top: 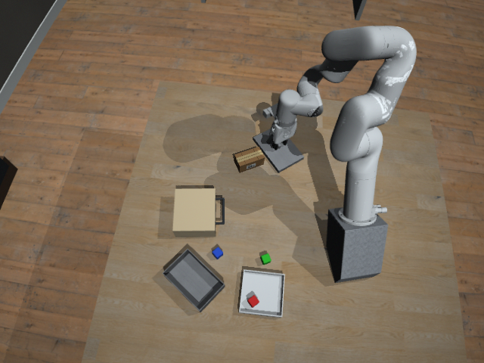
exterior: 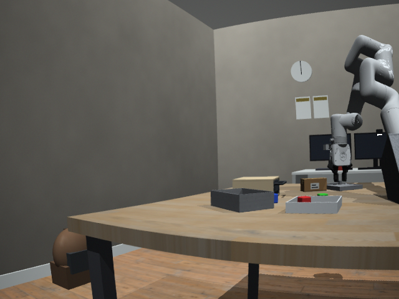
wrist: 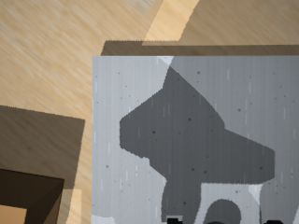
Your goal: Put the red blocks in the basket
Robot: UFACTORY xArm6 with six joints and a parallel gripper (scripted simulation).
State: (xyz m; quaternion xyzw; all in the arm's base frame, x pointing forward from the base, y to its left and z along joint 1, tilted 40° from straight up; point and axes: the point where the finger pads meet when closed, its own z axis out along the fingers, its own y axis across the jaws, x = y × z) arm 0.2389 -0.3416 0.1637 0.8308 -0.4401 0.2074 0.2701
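My gripper (top: 278, 145) stands straight down over the grey metal lid (top: 278, 151), which lies flat on the table at the far side. Its fingers are partly open, one on each side of the lid's small knob (wrist: 223, 212), and not closed on it. The gripper also shows low over the lid in the exterior view (exterior: 340, 179). The open metal box (top: 193, 279) stands at the near left. The white basket (top: 261, 293) holds one red block (top: 252, 300). The light wooden cabinet (top: 193, 211) has its drawer handle (top: 221, 209) close against its front.
A brown cardboard box (top: 248, 159) sits just left of the lid. A blue block (top: 217, 252) and a green block (top: 265, 258) lie on the table between the cabinet and the basket. The arm's base (top: 356, 249) stands at the right.
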